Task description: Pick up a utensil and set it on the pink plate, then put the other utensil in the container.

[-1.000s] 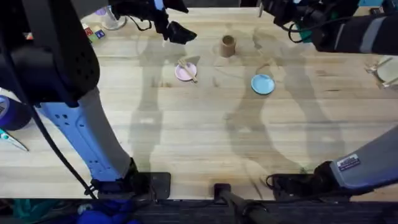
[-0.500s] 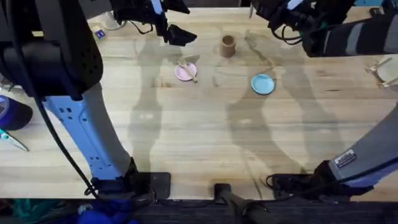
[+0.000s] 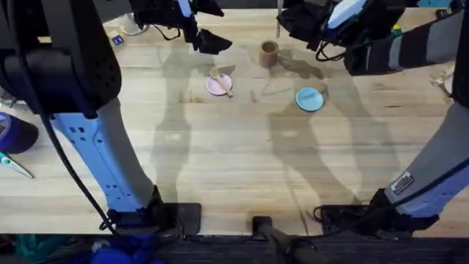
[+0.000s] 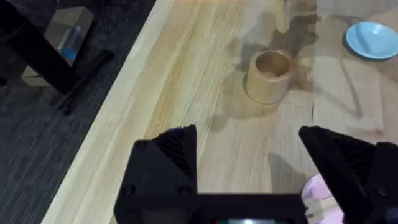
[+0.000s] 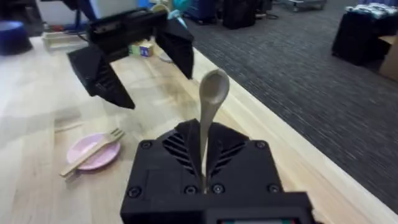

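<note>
Lying across the pink plate [image 3: 218, 85], the wooden fork [image 3: 221, 81] is seen in the overhead view at about eleven o'clock from the table's [image 3: 234, 161] middle, its tines toward the far edge and its handle reaching past the plate's near rim. In the right wrist view the same fork [image 5: 91, 151] is shown with tines resting on the pink plate [image 5: 93, 152] and the handle end overhanging onto the wood.

The brown cylindrical cup [image 3: 269, 52] is stood upright at about twelve o'clock, near the far edge, open end up; nothing can be seen inside it in the left wrist view [image 4: 269, 76]. The light blue plate [image 3: 309, 98] is set at about one o'clock, apart from the cup.

The wooden spoon [image 5: 208, 127] is clamped upright between the fingers of the right gripper [image 5: 203, 177], with its oval bowl up and clear of the jaws. In the overhead view the right gripper [image 3: 289, 22] is held over the far edge, just beside the cup at its two o'clock side.

The left gripper [image 3: 207, 40] is held above the table beyond the pink plate, at that plate's eleven o'clock. Its jaws are spread wide apart with nothing between them, as is seen in the left wrist view [image 4: 258, 165] and in the right wrist view [image 5: 146, 68].
</note>
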You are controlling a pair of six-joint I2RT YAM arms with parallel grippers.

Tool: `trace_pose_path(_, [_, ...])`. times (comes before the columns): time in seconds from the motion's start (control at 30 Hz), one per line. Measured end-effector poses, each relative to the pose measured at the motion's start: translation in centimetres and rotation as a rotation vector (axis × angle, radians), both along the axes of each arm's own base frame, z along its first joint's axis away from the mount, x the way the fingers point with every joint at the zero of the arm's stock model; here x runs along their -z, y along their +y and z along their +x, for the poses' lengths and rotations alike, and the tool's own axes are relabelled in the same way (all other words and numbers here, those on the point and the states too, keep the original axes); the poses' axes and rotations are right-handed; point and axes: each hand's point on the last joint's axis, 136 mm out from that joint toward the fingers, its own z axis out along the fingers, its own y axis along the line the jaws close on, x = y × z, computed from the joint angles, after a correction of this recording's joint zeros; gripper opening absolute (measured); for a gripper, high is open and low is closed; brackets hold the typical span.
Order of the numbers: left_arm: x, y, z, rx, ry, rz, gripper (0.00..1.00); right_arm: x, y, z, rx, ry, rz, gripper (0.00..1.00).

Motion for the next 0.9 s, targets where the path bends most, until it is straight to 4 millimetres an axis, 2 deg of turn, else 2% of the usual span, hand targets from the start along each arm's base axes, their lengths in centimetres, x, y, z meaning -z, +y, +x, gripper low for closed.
trace_pose_path(0.2, [0.0,0.0,0.0,0.000,0.002,0.000,0.993,0.0,1.4,-0.9,-0.055,-0.002,-0.001,0.033])
trace_pose_path(0.37, [0.1,-0.4,-0.4,0.022,0.020,-0.041,0.993,0.0,1.5,-0.9,-0.058,-0.002,-0.001,0.033])
trace_pose_path(0.6, [2.6,-0.9,-0.7,0.053,0.088,-0.105,0.993,0.1,1.5,-0.9,-0.058,0.003,-0.003,0.033])
trace_pose_path(0.9, [2.1,-1.2,-1.0,0.073,0.089,-0.144,0.993,0.4,1.7,-0.7,-0.042,-0.016,-0.018,0.033])
